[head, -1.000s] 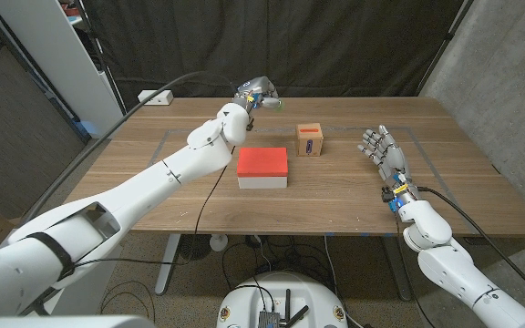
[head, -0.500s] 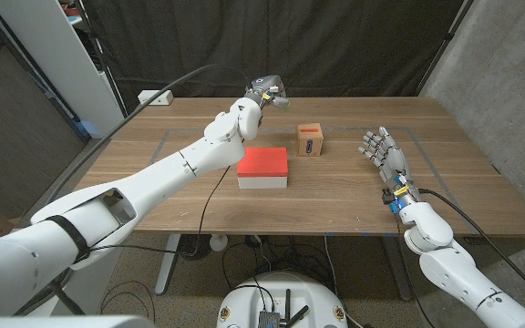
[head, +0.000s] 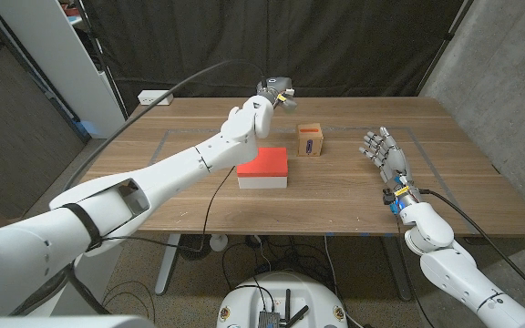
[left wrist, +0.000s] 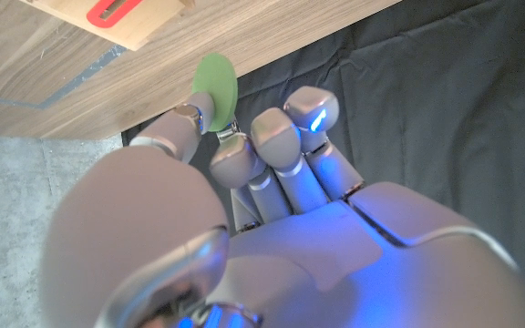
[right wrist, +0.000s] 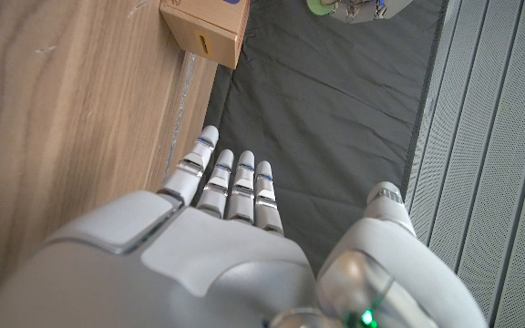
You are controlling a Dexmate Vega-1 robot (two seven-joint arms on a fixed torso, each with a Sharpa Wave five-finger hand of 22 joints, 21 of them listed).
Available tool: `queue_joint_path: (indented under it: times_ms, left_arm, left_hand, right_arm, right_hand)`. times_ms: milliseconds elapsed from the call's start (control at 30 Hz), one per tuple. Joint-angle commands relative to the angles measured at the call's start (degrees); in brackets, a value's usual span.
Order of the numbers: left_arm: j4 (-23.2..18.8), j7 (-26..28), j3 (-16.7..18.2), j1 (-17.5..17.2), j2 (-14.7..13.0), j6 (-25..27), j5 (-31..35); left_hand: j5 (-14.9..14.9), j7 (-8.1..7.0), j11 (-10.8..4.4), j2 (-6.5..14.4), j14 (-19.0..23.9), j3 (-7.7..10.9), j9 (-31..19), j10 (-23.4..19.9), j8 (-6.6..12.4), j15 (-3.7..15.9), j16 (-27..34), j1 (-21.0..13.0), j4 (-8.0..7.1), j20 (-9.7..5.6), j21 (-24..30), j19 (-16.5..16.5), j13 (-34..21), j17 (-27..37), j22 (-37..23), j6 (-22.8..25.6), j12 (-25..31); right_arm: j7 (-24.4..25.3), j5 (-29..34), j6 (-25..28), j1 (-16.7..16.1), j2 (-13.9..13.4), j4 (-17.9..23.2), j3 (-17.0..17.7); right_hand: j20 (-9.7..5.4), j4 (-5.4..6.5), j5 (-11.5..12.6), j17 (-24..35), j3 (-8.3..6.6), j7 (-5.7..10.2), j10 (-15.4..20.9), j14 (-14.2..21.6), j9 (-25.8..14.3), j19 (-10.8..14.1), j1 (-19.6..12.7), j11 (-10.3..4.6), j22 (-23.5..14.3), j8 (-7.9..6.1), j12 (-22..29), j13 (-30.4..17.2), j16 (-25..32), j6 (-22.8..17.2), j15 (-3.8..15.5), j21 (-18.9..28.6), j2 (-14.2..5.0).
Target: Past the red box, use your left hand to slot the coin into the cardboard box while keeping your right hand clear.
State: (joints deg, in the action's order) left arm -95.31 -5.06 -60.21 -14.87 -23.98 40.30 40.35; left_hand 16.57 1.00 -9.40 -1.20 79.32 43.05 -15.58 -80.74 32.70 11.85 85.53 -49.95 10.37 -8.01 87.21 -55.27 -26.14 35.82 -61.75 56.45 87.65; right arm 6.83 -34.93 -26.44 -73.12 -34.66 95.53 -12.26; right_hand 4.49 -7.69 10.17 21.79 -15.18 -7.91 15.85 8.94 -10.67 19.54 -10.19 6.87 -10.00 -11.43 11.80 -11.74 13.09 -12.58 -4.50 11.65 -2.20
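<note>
Green coin (left wrist: 216,80) sits pinched in your left hand's (head: 274,92) fingertips (left wrist: 231,151), raised above the table's (head: 135,173) far side, beyond the red box (head: 262,168) and just left of the cardboard box (head: 310,139). Your right hand (head: 384,153) holds nothing, fingers straight, well apart near the right edge.

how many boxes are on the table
2: the red box lies mid-table under the left arm; the cardboard box stands just beyond it toward the robot's right. None seems hidden.
</note>
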Motion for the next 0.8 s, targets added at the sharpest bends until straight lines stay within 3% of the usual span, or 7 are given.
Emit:
queue_joint_path:
  times_ms: [33, 800]
  left_arm:
    - [3.2, -4.4, -3.6, 2.6, 4.0, 3.4, 3.9]
    - [9.4, -6.1, -3.4, 5.4, 4.0, -10.0, -0.9]
  left_hand:
    - [0.3, 0.68, -0.19, 1.8, 0.4, -0.19, -0.3, 0.3, 1.02, 0.13, 0.1, -2.1, -0.05, -4.10, 0.0, 0.2, -0.5, 0.5, -0.3, 2.5, 0.1]
    - [0.2, 0.42, -0.25, 1.8, 0.0, -0.29, -0.4, 0.4, 0.97, 0.15, -0.3, -2.0, -0.09, -4.10, 0.0, 0.3, -0.7, 0.5, -0.6, 2.5, -0.1]
  right_arm:
    - [-0.1, -0.4, -0.8, -0.4, 0.6, -0.3, 0.2]
    - [1.0, 0.0, -1.1, -1.8, 0.6, 0.6, 0.8]
  right_hand:
    - [0.48, -0.30, 0.0, 0.1, 0.14, -0.81, 0.5, 0.4, -0.1, 0.3, -0.6, -0.04, -0.1, -0.04, 0.1, 0.0, 0.0, -0.4, 0.03, -0.1, -0.31]
    - [0.58, -0.28, 0.0, 0.0, 0.19, -0.71, 0.7, 0.5, -0.1, 0.3, -0.6, 0.03, -0.1, 0.00, 0.1, 0.0, 0.0, -0.4, 0.00, -0.2, -0.34]
